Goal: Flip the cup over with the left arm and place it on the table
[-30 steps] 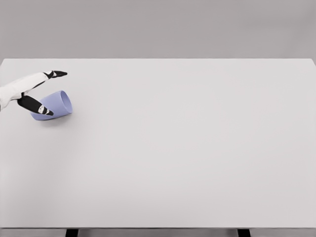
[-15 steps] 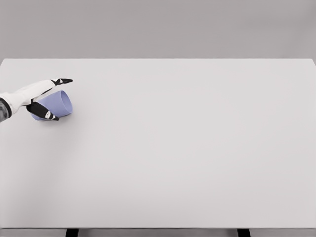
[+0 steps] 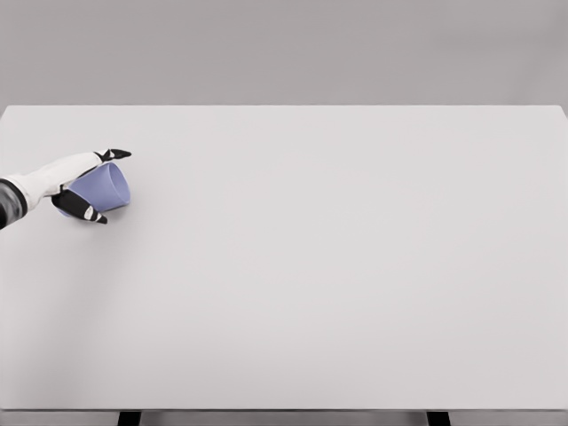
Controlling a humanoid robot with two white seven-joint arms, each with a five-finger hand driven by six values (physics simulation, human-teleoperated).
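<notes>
Left robot hand (image 3: 78,188) at 9 o'clock, fingers open round the lilac cup (image 3: 102,187); cup lies on its side near the left edge, wide mouth toward 3 o'clock; side grip probably chosen so a wrist roll rights it; white surface (image 3: 337,266) otherwise bare; plain grey wall behind.

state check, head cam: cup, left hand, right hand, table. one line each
cup: lying on its side on the table, not upright, between the left hand's fingers
left hand: at the table's left edge, fingers open above and below the cup
right hand: not in view
table: white top, bearing only the cup
</notes>
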